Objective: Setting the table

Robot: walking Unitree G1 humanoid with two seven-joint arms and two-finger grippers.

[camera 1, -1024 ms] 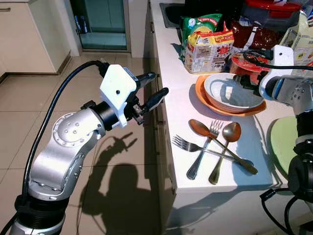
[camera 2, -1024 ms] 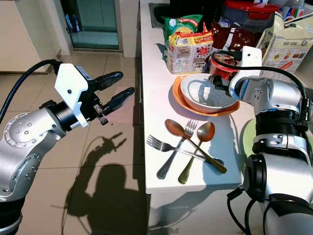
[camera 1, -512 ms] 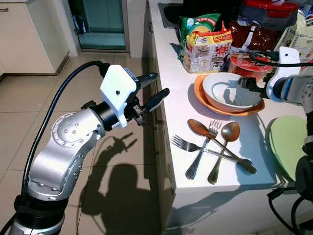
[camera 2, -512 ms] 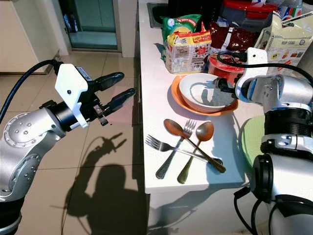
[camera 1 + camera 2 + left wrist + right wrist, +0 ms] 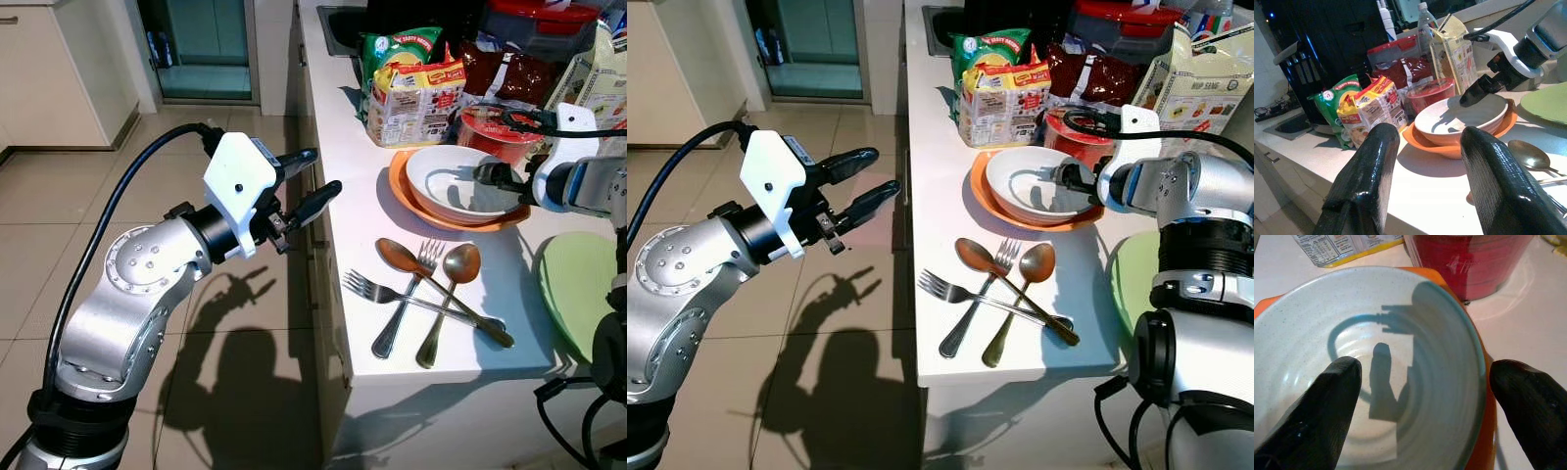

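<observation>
White bowl (image 5: 462,182) sits nested in an orange bowl (image 5: 402,186) on the white surface (image 5: 348,157), mid-depth, right of centre. Right pincer (image 5: 1420,382) is right at it: fingers spread wide, straddling the bowl's right rim w/ one finger (image 5: 1334,382) over the inside and the other outside past the rim. Nothing gripped yet; looks just above the rim, but contact is hard to call from these angles.

Key relation: the bowl lies directly ahead of the right pincer, rim wall between the two fingers, so closing on the rim is prob. the next move. Right arm is far nearer; bowl is round, so no long axis to align to, only the rim's edge.

Near side of the bowls: 2 forks (image 5: 387,292) and 2 spoons (image 5: 458,266) lie crossed in a loose pile near the surface's near edge. Green plate (image 5: 578,294) at the right, partly behind the arm. Far side: red tub (image 5: 498,129) touching-close to the orange bowl, noodle packs (image 5: 416,93), other bags & a carton.

Left pincer (image 5: 306,181) hovers off the surface's left edge over the tiled floor (image 5: 59,215), fingers apart, empty, pointing toward the surface.
</observation>
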